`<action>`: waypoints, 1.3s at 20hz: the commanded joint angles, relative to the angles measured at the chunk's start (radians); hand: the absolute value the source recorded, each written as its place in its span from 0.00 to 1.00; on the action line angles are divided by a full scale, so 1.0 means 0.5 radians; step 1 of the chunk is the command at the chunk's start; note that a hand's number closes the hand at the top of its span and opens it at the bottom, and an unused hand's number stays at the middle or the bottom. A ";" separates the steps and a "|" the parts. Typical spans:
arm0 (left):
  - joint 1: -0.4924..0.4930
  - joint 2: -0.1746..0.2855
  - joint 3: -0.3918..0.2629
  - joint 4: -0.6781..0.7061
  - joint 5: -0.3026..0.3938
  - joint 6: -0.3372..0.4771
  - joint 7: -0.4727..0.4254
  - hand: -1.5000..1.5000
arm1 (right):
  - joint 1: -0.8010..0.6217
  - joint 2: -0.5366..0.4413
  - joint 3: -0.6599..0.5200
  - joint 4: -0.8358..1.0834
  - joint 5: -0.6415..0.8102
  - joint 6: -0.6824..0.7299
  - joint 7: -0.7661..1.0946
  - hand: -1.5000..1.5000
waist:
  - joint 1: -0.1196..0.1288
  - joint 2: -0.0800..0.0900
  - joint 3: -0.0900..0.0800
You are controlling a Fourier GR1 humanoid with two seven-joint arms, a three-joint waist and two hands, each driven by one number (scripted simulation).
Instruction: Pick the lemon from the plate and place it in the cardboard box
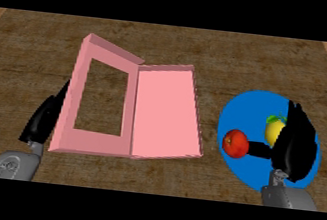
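Lemon [273,131]: it is lying on the blue plate [252,104] at the right of the counter [202,51], on the plate's right half and toward its far side, with its green stem end pointing far.
Right hand [297,149]: it is hovering over the near right part of the plate, released, with fingers [299,123] stretching straight toward the far side and the thumb [260,151] jutting left.
Key relation: the lemon is sitting just left of the fingers and just far of the thumb, so it is lying in the open crook between them; its right edge is being hidden by the fingers, so I cannot tell whether it is touching them.
Red fruit [236,144]: it is resting on the plate's left half, just beyond the thumb tip and near-left of the lemon.
Pink box [75,97]: it is standing well left of the plate, with its lid [167,115] standing open on the side away from the plate.
Left hand [44,117]: it is resting released just beside the box's lid, fingers pointing far.
Nearer hand: the right one by far; the left is sitting across the box from the lemon.
Coming move, as I judge it: closing round the lemon, then carrying it left to the box opening.
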 commanded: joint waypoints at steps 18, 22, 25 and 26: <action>0.057 -0.063 0.009 -0.001 -0.072 -0.041 -0.066 0.50 | -0.132 0.086 0.563 0.135 0.810 -0.065 0.136 1.00 | 0.070 0.023 0.016; -0.104 -0.052 -0.057 -0.023 -0.057 -0.154 -0.053 0.50 | -0.205 0.090 1.110 0.332 0.548 0.227 -0.100 1.00 | 0.370 0.094 0.021; -0.149 -0.078 -0.103 -0.004 -0.079 -0.168 -0.044 0.50 | -0.338 0.090 1.392 0.259 0.375 0.457 -0.021 1.00 | 0.364 0.074 0.020; -0.150 -0.086 -0.094 0.024 -0.081 -0.154 -0.039 0.50 | -0.412 0.091 1.464 0.199 0.298 0.541 0.019 1.00 | 0.347 0.069 0.018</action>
